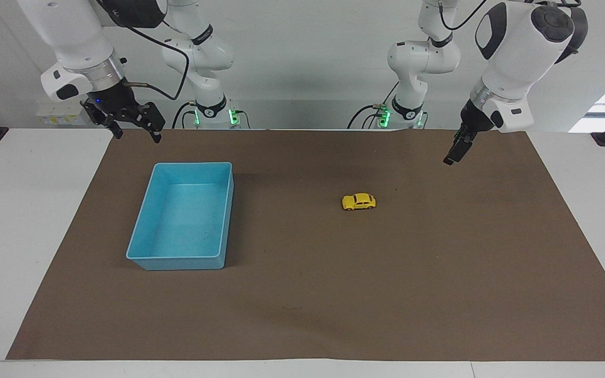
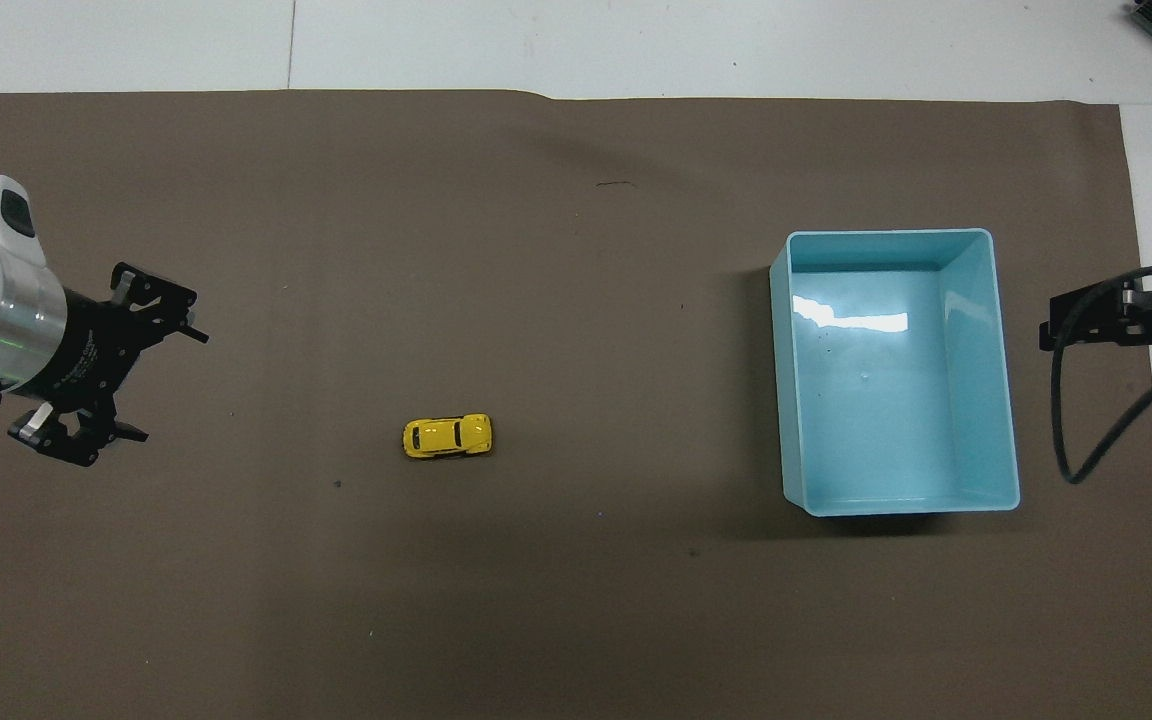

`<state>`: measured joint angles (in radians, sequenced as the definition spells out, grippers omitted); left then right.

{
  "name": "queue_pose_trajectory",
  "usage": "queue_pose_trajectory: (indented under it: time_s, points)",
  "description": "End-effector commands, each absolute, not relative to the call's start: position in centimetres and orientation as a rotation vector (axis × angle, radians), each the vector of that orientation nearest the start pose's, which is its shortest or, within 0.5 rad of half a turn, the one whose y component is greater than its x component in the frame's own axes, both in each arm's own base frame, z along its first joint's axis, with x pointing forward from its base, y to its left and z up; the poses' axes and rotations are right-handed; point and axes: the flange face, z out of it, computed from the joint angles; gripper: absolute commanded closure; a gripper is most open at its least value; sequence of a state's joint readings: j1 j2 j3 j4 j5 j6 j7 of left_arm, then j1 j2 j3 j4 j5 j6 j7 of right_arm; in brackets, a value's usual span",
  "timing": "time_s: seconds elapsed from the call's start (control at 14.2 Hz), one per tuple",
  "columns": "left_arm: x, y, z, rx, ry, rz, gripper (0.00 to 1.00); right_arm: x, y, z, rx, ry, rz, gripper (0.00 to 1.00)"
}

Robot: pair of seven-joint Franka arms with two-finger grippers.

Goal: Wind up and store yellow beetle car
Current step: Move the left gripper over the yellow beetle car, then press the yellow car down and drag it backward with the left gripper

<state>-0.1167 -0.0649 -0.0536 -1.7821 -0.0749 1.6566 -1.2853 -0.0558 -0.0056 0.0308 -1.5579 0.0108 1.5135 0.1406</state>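
I'm seeing the car (image 1: 358,202) sitting on its wheels on the brown mat (image 1: 439,273), just right of centre in the facing view, well apart from the blue tray (image 1: 145,223). My left gripper (image 2: 154,385) is hanging over the mat at the overhead view's left edge, wrist pointing almost straight down, fingers spread. My right gripper (image 1: 133,130) is waiting upper left, fingers spread.

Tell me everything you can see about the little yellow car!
The yellow beetle car is tiny and bright yellow, with a rounded body, dark windows and small black wheels. It looks like shiny, hard material. It stands upright on its wheels on the brown mat, side-on to the robots, well apart from the blue tray. Nothing else touches it.
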Motion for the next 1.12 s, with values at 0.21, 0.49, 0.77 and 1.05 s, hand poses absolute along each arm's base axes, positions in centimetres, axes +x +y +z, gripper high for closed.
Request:
queue_pose_trajectory:
  time_s: [0.21, 0.49, 0.77, 1.05]
  points:
    - [51.9, -14.3, 53.3, -2.221, -2.288, 0.121, 0.0, 54.2, -1.3, 63.2, -3.119, 0.212, 0.051, 0.0]
    - [51.3, -17.4, 49.5, -2.011, -2.452, 0.151, 0.0, 54.2, -1.3, 63.2, -3.119, 0.212, 0.051, 0.0]
    - [48.6, -23.1, 44.7, -2.001, -2.481, 0.144, 0.0, 54.2, -1.3, 63.2, -3.119, 0.212, 0.054, 0.0]
    - [46.0, -27.3, 38.1, -2.028, -2.5, 0.122, 0.0, 54.2, -1.3, 63.2, -3.119, 0.212, 0.051, 0.0]
